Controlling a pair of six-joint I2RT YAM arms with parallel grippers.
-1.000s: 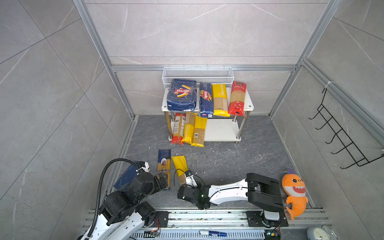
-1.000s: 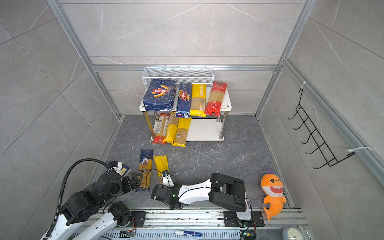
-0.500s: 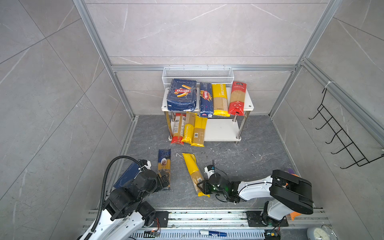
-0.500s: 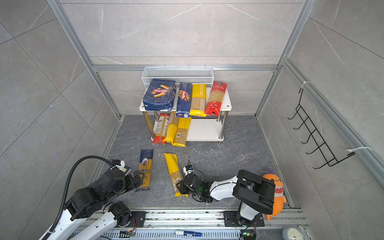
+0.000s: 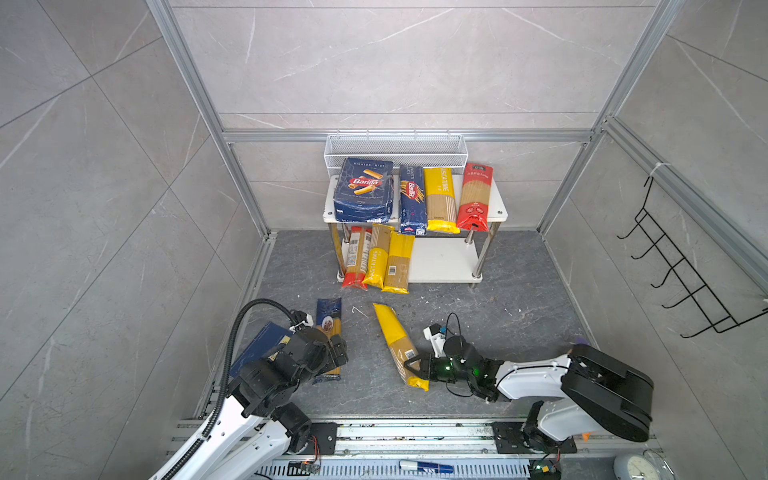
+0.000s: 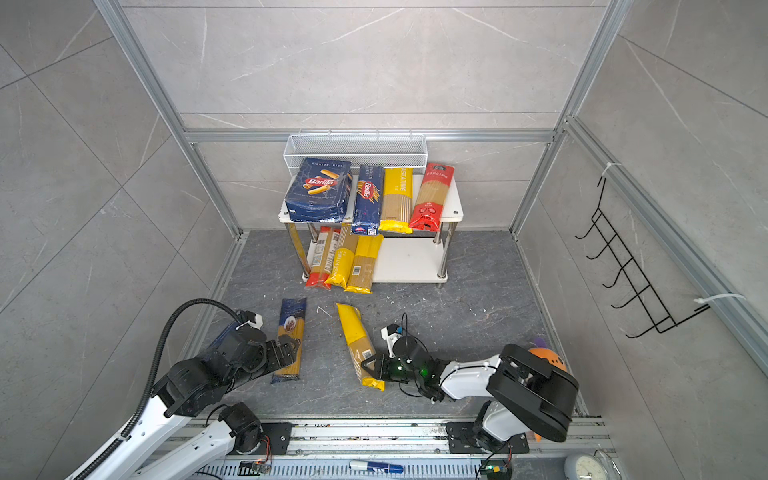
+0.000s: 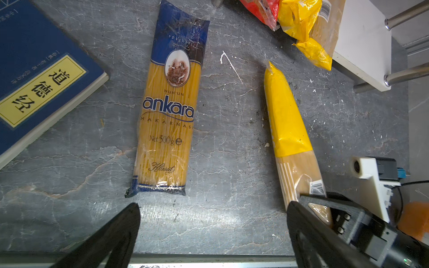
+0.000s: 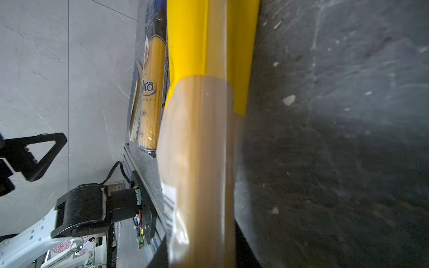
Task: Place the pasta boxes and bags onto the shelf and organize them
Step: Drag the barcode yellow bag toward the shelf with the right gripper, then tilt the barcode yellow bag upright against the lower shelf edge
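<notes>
the yellow bag lies at a slant on the grey floor in the lower middle of both top views, in front of the shelf and well apart from it. the right gripper is clamped on the bag's near end, by the barcode, coming in from the right. its wrist view shows the bag running straight out between the jaws. whether that end is off the floor, i cannot tell.

to the left of it, apart, the ankara bag lies flat on the floor. the left gripper hangs over its near end with jaws spread wide, holding nothing. a blue book lies further left, near the wall.

on the shelf's top board, left to right, lie the wide barilla box, the narrow barilla box, a top yellow bag and a top red bag. on the left of the lower board a lower red bag and two lower yellow bags lie side by side, their ends hanging past the front edge. the right half of that board is bare.

a wire basket sits behind the shelf. an orange plush peeks out behind the right arm.
</notes>
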